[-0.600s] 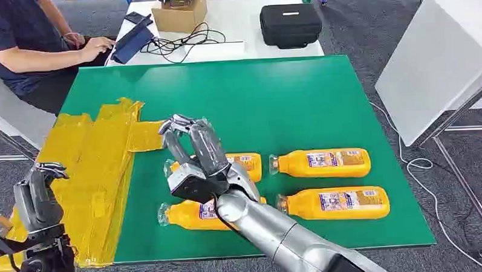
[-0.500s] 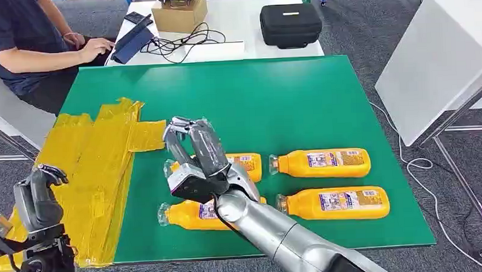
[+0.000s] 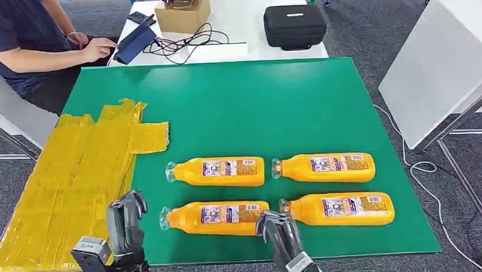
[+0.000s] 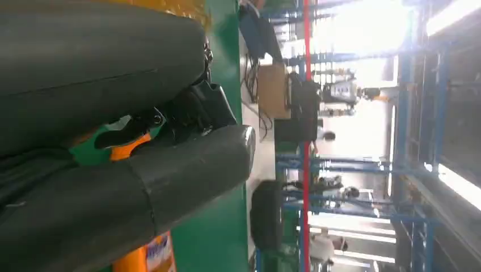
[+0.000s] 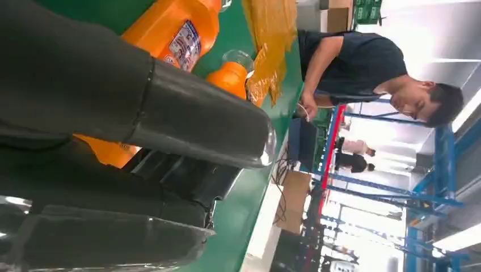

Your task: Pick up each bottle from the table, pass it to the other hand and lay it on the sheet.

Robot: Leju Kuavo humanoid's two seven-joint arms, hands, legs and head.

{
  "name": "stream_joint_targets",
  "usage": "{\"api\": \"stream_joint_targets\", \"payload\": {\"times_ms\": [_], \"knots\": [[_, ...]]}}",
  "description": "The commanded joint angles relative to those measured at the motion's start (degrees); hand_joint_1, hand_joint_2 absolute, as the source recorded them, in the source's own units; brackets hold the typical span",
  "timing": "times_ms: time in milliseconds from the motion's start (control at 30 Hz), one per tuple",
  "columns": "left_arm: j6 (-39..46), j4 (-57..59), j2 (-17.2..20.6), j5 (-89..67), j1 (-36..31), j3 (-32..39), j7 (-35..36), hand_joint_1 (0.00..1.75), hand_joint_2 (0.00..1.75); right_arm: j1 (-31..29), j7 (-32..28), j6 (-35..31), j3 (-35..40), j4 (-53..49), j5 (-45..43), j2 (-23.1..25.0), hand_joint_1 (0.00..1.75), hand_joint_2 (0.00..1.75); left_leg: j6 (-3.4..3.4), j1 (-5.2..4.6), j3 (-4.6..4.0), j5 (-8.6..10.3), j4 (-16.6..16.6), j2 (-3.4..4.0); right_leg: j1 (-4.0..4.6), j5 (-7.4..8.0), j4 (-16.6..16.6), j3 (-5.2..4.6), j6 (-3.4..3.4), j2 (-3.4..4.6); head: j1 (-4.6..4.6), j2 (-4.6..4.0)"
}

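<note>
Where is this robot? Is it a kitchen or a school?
Neither, most likely. It looks like a robot test lab or workshop: a green table set with orange bottles, a person working at a white desk with cables, and blue metal frames behind.

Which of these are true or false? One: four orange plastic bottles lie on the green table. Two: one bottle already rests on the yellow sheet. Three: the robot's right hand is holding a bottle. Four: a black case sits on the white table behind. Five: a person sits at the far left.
One: true. Four orange plastic bottles lie on the green table.
Two: false. The yellow sheet carries no bottle.
Three: false. The right hand holds nothing, nor does the left hand.
Four: true. The black case sits on the white table.
Five: true. The person sits there, a hand by a dark device.
</note>
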Motion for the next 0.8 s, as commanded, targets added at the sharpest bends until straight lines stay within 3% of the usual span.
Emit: {"api": "stream_joint_targets", "payload": {"times_ms": [33,67,267,367,433,567,667,700,800], "knots": [[-0.96,6.53,3.39,-0.31,-1.51,-5.40,0.08,0.00,0.00,3.55,-0.83,-1.19,-4.42,-4.83,2.11,0.41,1.24,0.00,-0.06,-0.02,0.29,-0.04,-0.11,0.00,-0.02,-0.07,-0.05,0.27,0.05,-0.08,0.00,0.00],[-2.31,7.26,3.60,-0.49,-1.81,-5.66,0.08,0.00,0.00,3.69,-0.83,-1.47,-4.44,-5.16,1.99,0.36,0.00,0.00,-0.04,-0.01,0.20,0.01,-0.10,-0.01,0.00,-0.05,-0.01,0.17,0.05,-0.10,0.02,0.00],[-3.18,11.96,1.92,-2.00,-3.25,-2.29,0.08,0.00,0.00,4.69,-0.83,-1.92,-6.56,-5.77,3.13,0.60,0.00,0.00,-0.07,0.06,0.27,0.03,-0.12,0.12,0.04,-0.04,-0.03,0.23,0.04,-0.03,0.02,0.00],[-2.83,12.45,1.03,-5.27,-3.08,-0.54,0.54,0.00,0.00,5.92,-0.06,1.97,-9.83,-7.10,5.78,1.64,0.00,0.00,-0.07,0.07,0.25,0.04,-0.11,0.04,0.04,-0.05,-0.02,0.23,0.04,-0.09,0.02,0.00],[-0.54,12.96,0.73,-10.50,-2.87,0.73,5.26,0.00,0.00,6.88,3.38,7.32,-12.55,-8.95,7.30,1.48,0.00,0.00,-0.08,0.05,0.41,-0.03,-0.12,0.08,0.02,-0.11,-0.05,0.40,0.09,-0.10,0.02,0.00],[-2.04,11.58,-0.06,-11.68,-1.49,4.53,6.59,0.00,0.00,10.53,6.47,13.81,-22.45,-16.27,13.21,3.27,0.00,0.00,-0.08,0.04,0.38,-0.05,-0.09,0.04,0.00,-0.14,0.00,0.39,0.08,-0.14,0.02,0.00],[-3.01,11.22,-0.44,-11.78,-1.29,6.13,6.59,0.00,0.00,11.72,7.18,15.02,-26.32,-19.30,16.90,4.77,0.00,0.00,-0.08,0.06,0.23,-0.01,-0.05,0.06,0.01,-0.09,0.05,0.21,0.04,-0.08,0.02,0.00],[-3.40,11.37,-0.55,-11.38,-1.38,6.68,6.75,0.00,0.00,12.14,7.33,14.46,-27.38,-20.18,18.35,5.04,0.00,1.75,-0.09,0.05,0.31,-0.06,-0.05,0.11,0.01,-0.12,0.05,0.29,0.06,-0.05,0.00,0.00],[-6.61,12.74,-0.76,-9.57,-2.40,9.73,5.87,0.00,0.00,14.87,11.02,16.93,-35.82,-26.61,26.17,6.73,0.00,1.75,-0.08,0.03,0.23,-0.01,-0.05,0.01,0.00,-0.11,0.06,0.24,0.05,-0.14,0.02,0.00]]}}
